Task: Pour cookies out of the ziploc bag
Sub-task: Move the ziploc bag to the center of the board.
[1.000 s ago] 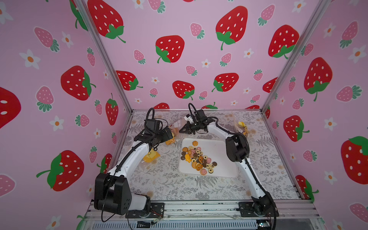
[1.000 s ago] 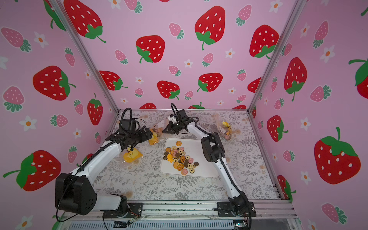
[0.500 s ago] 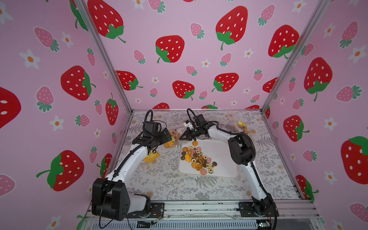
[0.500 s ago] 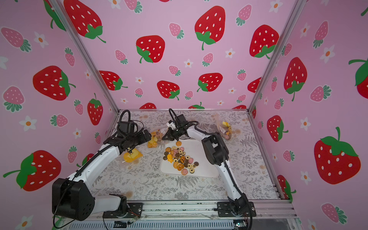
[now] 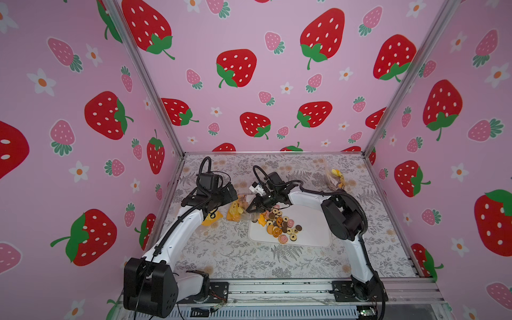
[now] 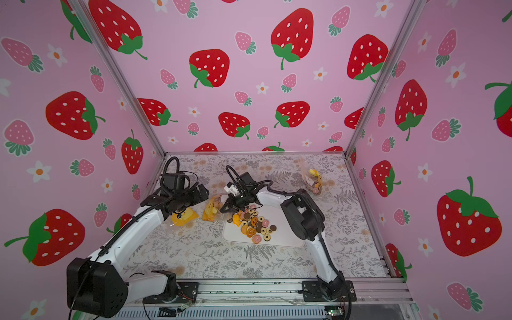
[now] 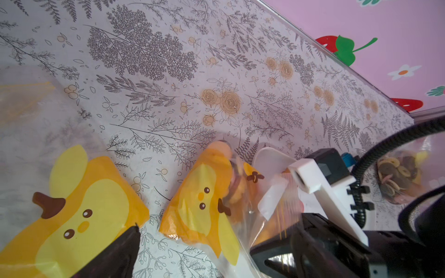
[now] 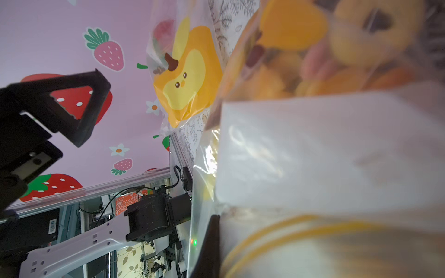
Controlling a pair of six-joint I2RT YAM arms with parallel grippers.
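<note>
My left end effector (image 5: 231, 197) hangs with its jaws wide apart and nothing between them, well above a flat bag (image 5: 212, 219) with a yellow-and-orange cartoon face that lies on the surface (image 5: 221, 257) and looks empty. I judge it is placed there, open, to take the low end of the neighbouring bag. That ziploc bag (image 5: 235, 212) lies just to the right, its printed end down on the surface and its mouth end lifted toward the tray. My right end effector (image 5: 254, 207) is clamped together on the clear plastic near the yellow zip lines, which holds the mouth at the far left corner of the white tray (image 5: 313, 235). Some cookies (image 7: 232, 183) sit bunched in the low end of the bag, away from the mouth, so I think that end must come up before they slide. Many more cookies already lie heaped on the tray's left half; its right half is bare and gives landing room. The tray's left rim is close to the mouth, so a spill onto the surface is the risk. Toward my bases the surface offers room for my elbows. At the far right a third bag (image 5: 336, 178), also holding cookies, sits near the back corner, well apart.
</note>
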